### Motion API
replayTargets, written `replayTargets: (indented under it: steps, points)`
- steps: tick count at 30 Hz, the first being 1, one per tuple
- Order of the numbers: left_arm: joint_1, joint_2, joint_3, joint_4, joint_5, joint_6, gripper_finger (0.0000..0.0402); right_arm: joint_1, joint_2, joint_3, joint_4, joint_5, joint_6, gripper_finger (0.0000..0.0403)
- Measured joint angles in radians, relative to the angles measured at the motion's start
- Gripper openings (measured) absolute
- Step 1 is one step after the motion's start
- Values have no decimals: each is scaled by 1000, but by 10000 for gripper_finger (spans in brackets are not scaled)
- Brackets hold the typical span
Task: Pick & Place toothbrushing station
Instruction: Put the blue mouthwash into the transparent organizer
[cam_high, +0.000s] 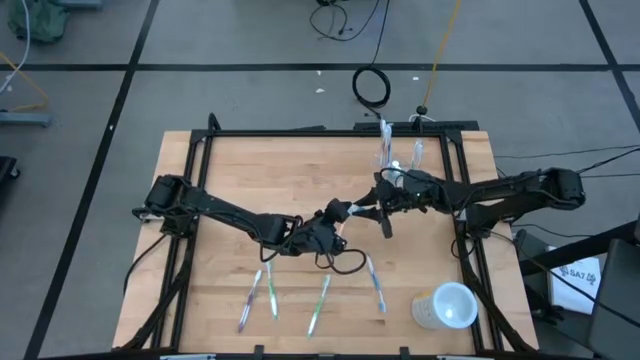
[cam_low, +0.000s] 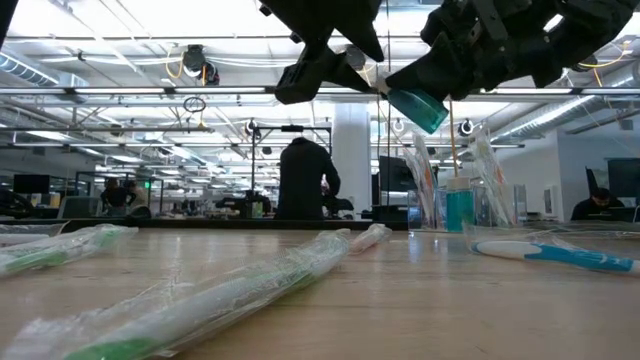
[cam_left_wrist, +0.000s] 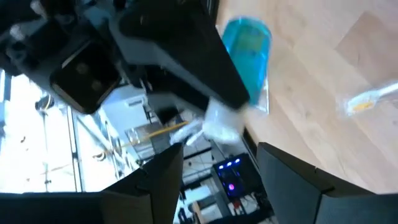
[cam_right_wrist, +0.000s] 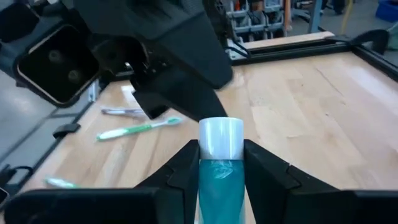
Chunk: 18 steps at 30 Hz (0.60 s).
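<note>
Right gripper (cam_high: 388, 206) and left gripper (cam_high: 345, 212) of mine meet nose to nose above the middle of the bench (cam_high: 250, 170) in the high view, a handover in mid-air by my judgement; the tumbler (cam_high: 385, 160) with its upright brushes stands near the far edge, while four wrapped toothbrushes (cam_high: 322, 303) lie along the near side and the larger whitish cup (cam_high: 447, 305) lies near the right corner. From the low view, the blue tube (cam_low: 415, 108) hangs tilted between both grippers, high over the bench, so a drop would send it bouncing among the wrapped brushes. Left wrist view: my left fingers (cam_left_wrist: 163, 180) stand apart with nothing between them, the tube (cam_left_wrist: 249, 53) ahead beside the other arm (its crinkly clear wrapper looks slippery). Right wrist view: my right fingers (cam_right_wrist: 264, 168) are clamped on the tube's teal body (cam_right_wrist: 219, 193) just below the white cap (cam_right_wrist: 221, 137). I judge the hold narrow and near one end, so the tube could pivot or slide in the grip, or catch on the left gripper.
</note>
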Motion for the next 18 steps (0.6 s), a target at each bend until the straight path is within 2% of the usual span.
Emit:
replayTargets:
  steps: [4,8,14,18]
  points:
    - [1,-18,0,-47,-42,-69,211,-13,-75,0,-79,30,-7,96]
    - [22,-93,0,-154,16,-266,212,-13,-164,0,-185,164,-46,96]
    - [97,-238,0,-354,235,-693,212,-13,-260,-8,-246,501,-49,96]
    - [159,-294,0,-385,258,-1010,212,-13,-268,-76,-141,761,-51,96]
